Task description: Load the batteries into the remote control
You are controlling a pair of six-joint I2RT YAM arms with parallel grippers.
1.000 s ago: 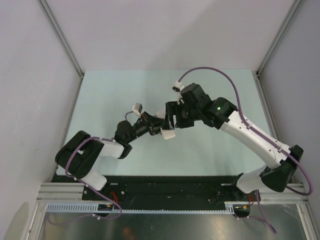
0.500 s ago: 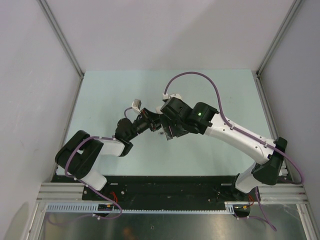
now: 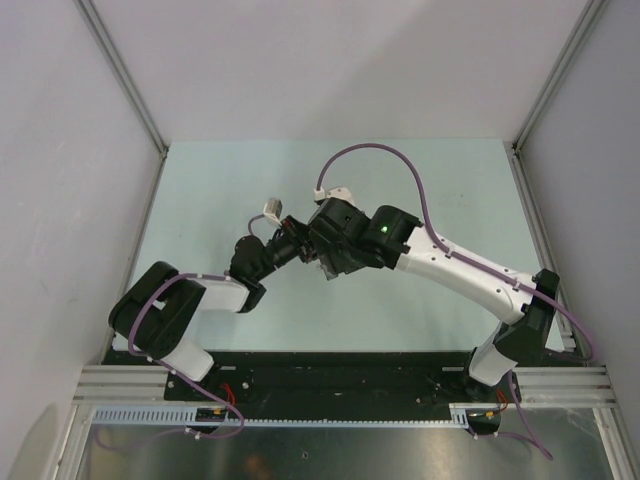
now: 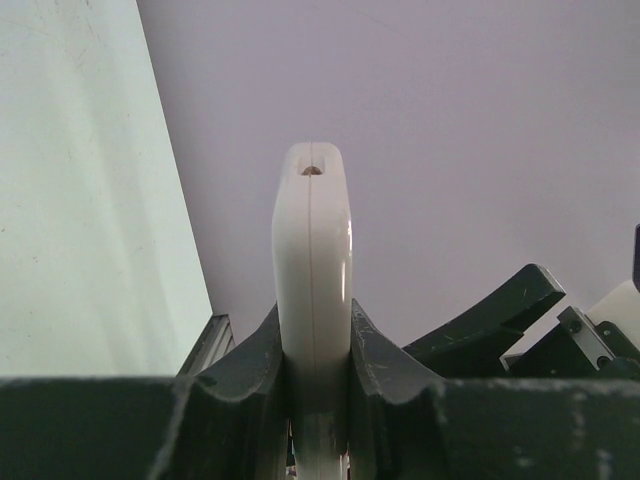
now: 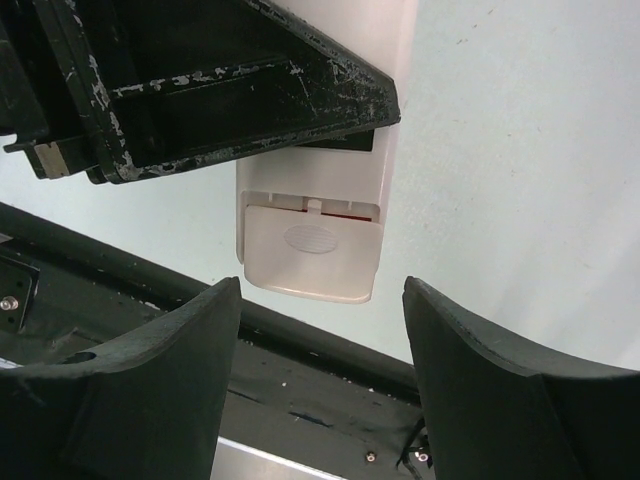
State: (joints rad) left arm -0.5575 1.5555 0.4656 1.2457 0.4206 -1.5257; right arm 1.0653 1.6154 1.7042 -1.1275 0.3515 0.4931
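The remote control is a white bar seen edge-on, clamped between the fingers of my left gripper, which holds it above the table. From the right wrist, the remote control shows its plain white back with a ribbed battery cover and a thin red strip at the cover's top edge. My right gripper is open just below that end, fingers apart and touching nothing. From above, the right gripper sits right against the left gripper and hides the remote. The batteries are out of view.
The pale green table is walled by grey panels on three sides. A black base rail runs along the near edge; it also shows as a dark rail under the right fingers.
The right arm has turned and slightly lowered its open gripper at the remote's end, covering it from above. The left arm has kept still with the remote.
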